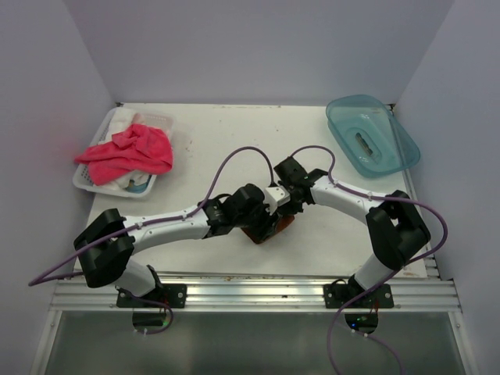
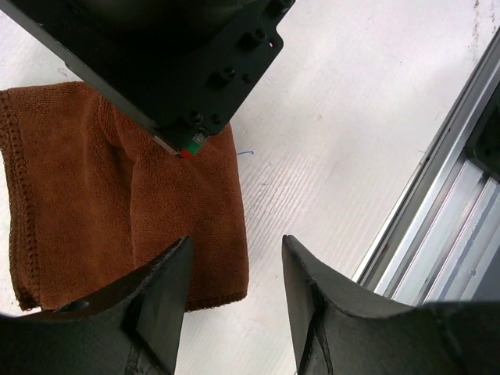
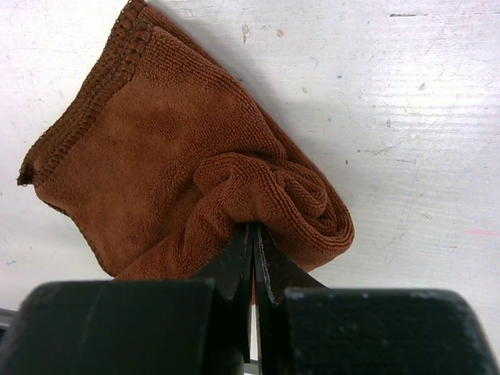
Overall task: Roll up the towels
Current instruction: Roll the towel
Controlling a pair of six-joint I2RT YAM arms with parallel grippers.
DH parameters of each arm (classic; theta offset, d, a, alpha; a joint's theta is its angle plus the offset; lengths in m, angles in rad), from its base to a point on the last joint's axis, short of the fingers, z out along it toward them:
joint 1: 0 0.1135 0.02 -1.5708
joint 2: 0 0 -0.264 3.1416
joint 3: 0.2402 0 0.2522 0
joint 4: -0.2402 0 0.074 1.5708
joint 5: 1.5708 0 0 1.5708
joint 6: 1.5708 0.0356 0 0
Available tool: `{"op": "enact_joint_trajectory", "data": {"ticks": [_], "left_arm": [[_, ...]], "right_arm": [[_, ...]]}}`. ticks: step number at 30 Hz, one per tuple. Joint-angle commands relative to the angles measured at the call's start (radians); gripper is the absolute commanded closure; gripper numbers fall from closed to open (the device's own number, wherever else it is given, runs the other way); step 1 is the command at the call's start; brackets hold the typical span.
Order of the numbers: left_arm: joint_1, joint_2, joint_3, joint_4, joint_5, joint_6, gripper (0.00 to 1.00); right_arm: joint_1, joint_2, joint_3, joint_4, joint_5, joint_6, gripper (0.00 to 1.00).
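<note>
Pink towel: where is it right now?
Top view, far left of the table: the pink towel lies draped over the white basket, apart from the brown towel at the middle front.

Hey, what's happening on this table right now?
Two robot arms are working on the rust-brown towel between them. The right gripper is pinched shut on its partly rolled end, while the left gripper hangs open over the towel's edge. The pink towel lies draped over a white basket, not yet rolled.
</note>
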Motion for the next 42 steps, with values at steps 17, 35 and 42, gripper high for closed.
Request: {"op": "enact_joint_trajectory", "data": {"ticks": [17,35,42], "left_arm": [[-0.002,0.13,-0.031,0.091,-0.097,0.008,0.43],[0.009,0.204,-0.007,0.085,-0.06,-0.032,0.77],[0.151,0.175,-0.025,0.179,0.413,-0.138,0.87]], "right_arm": [[-0.022,-0.01,-0.029,0.006,0.057,-0.017,1.0],[-0.044,-0.162,-0.02,-0.056,0.045,-0.037,0.87],[-0.06,-0.272,-0.014,-0.101,0.088,-0.045,0.63]]}}
